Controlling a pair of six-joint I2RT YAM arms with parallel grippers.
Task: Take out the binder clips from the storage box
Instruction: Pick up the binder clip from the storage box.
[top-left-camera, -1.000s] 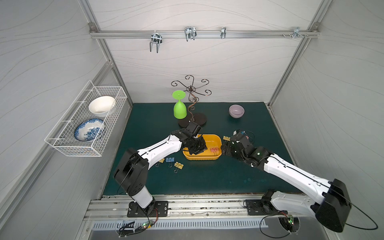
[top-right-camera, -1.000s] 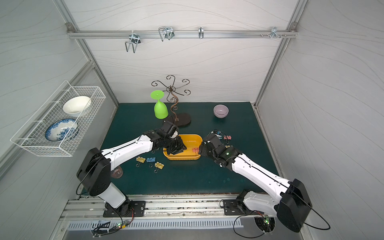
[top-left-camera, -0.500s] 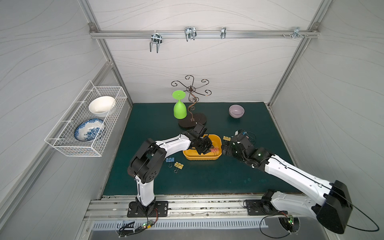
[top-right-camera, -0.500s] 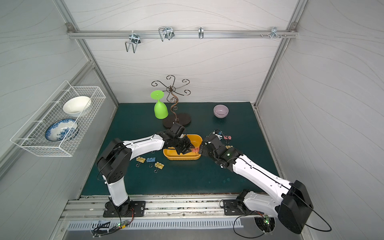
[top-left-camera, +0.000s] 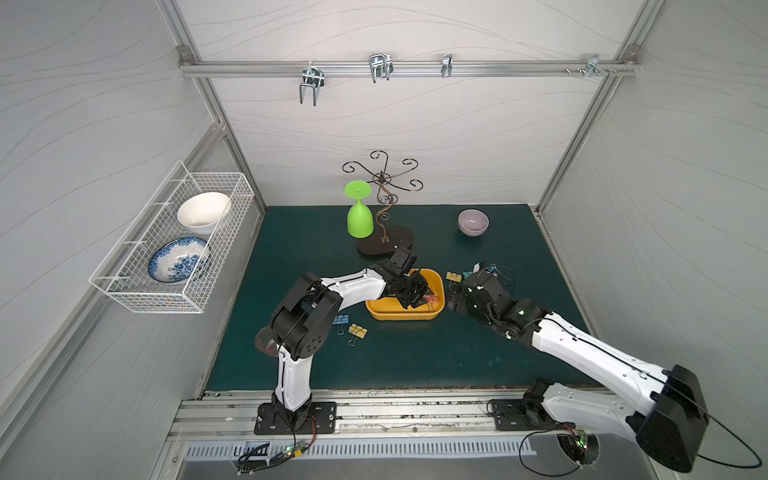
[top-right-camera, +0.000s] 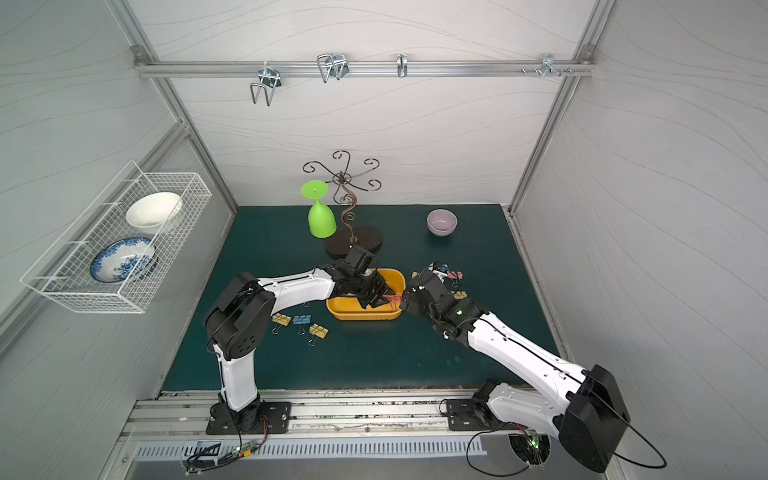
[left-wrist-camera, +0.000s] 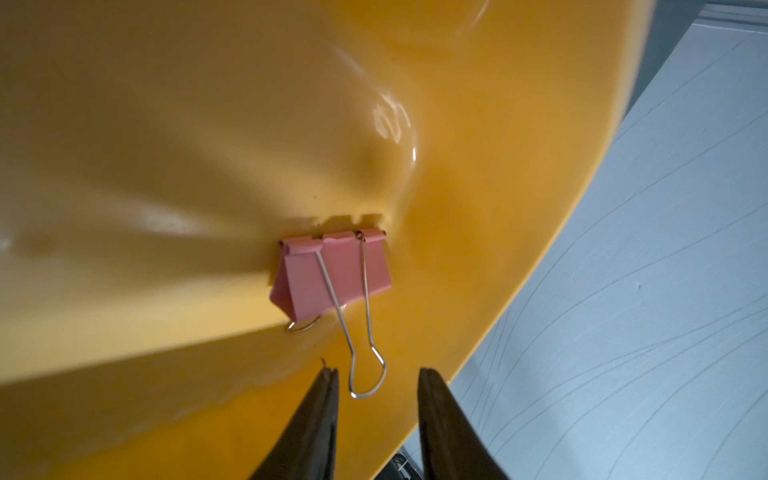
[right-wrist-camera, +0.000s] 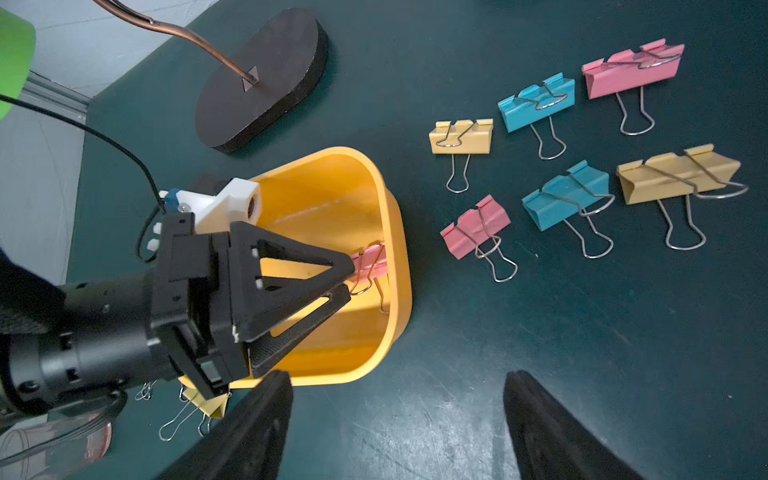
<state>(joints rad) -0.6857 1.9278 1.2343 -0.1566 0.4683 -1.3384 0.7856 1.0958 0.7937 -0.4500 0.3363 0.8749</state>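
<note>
My left pincer (left-wrist-camera: 376, 372) reaches into the shallow yellow-orange plastic storage box (left-wrist-camera: 166, 145). Its two black fingers are parted and grip nothing. One pink binder clip (left-wrist-camera: 336, 270) lies on the box floor against a rounded corner of the wall. The wire loop of its handle sits in the gap between my fingers, and I cannot tell whether either finger touches the wire.

My right pincer (right-wrist-camera: 397, 376) is released, with its fingers wide apart and nothing between them. It hangs over the dark green table (right-wrist-camera: 519, 332) just outside the box.

Beside the box on that side, six clips lie apart from one another on the table, in two rows. One row has a pale yellow clip (right-wrist-camera: 461, 135), a blue clip (right-wrist-camera: 536, 104) and a pink clip (right-wrist-camera: 631, 72). The other has a second pink clip (right-wrist-camera: 473, 228), a second blue clip (right-wrist-camera: 565, 199) and a large yellow clip (right-wrist-camera: 677, 174).

On my left arm's side of the box, a third blue clip (top-right-camera: 302, 319) lies between one yellow clip (top-right-camera: 281, 319) and another yellow clip (top-right-camera: 318, 330).
</note>
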